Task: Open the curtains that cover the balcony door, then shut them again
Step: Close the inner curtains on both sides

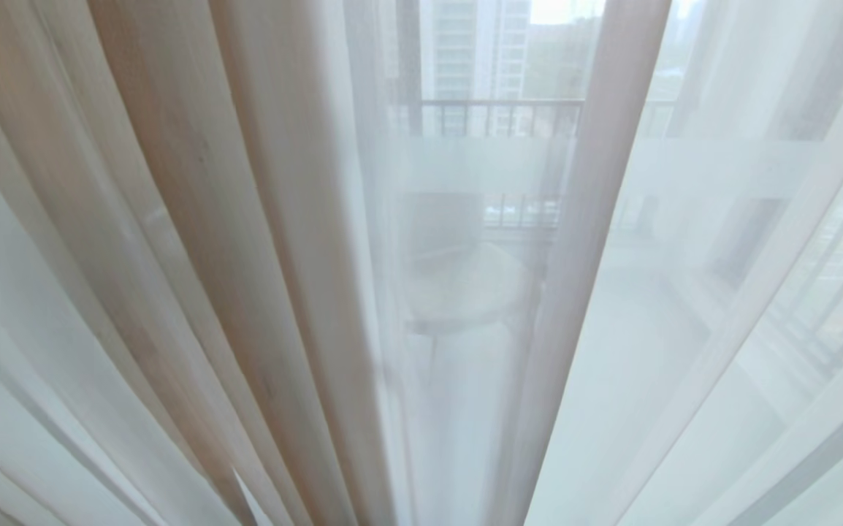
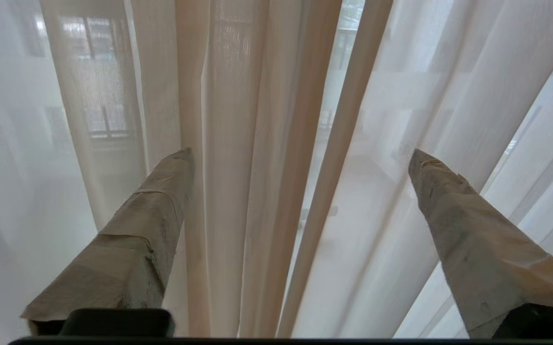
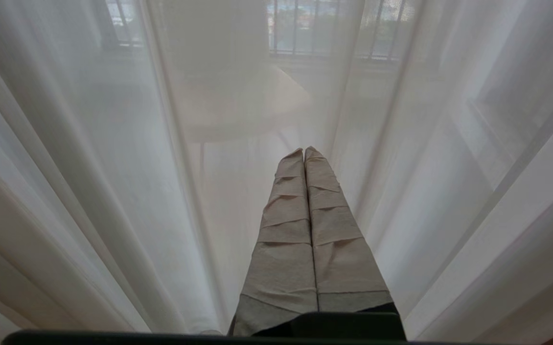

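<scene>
My left gripper [image 2: 300, 153] spread wide, beige curtain folds [image 2: 238, 143] centre frame between fingers, ungrasped. Risk: pinching sheer [image 2: 449, 96] alone, fabric slipping. My right gripper [image 3: 304, 152] clenched, empty.

Round balcony table [image 1: 465, 288], railing [image 1: 498, 117], tower block [image 1: 476, 47], daylight

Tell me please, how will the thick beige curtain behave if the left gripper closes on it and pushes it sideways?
The beige curtain hangs in long soft folds, so it probably bunches and bends rather than moving stiffly. Its woven cloth looks matte, so likely not slippery. The open left gripper straddles several pleats; some may slide out.
</scene>
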